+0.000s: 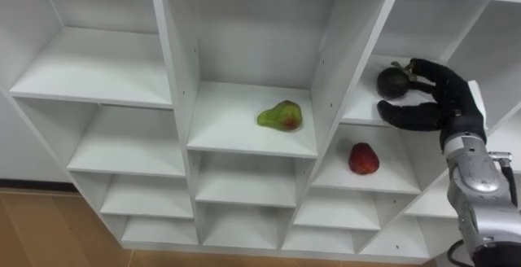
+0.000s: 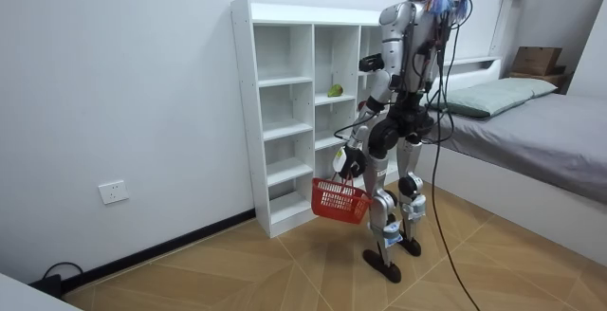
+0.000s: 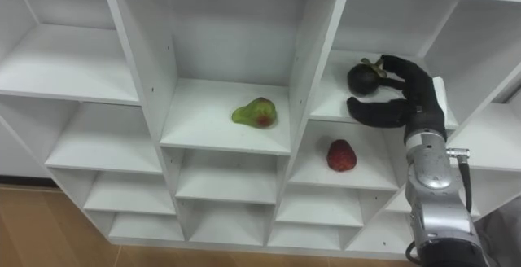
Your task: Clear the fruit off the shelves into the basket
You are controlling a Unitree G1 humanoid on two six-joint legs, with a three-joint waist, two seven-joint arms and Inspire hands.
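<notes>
A white closet of open shelves [image 1: 175,96] stands in front of me. A dark round fruit [image 1: 393,84] sits on an upper right shelf. My right hand [image 1: 444,104] is at it, fingers curled over its top and thumb just below it. A green pear [image 1: 281,116] lies on the middle column's shelf. One shelf below the dark fruit lies a red fruit [image 1: 363,159]. In the room view my left hand [image 2: 340,162] hangs low by my side, closed on the handle of a red basket [image 2: 339,200].
The other shelf compartments hold nothing. Upright dividers [image 1: 330,80] stand between the columns on both sides of the pear. In the room view a bed [image 2: 531,126] is behind me and wooden floor [image 2: 237,273] lies around me.
</notes>
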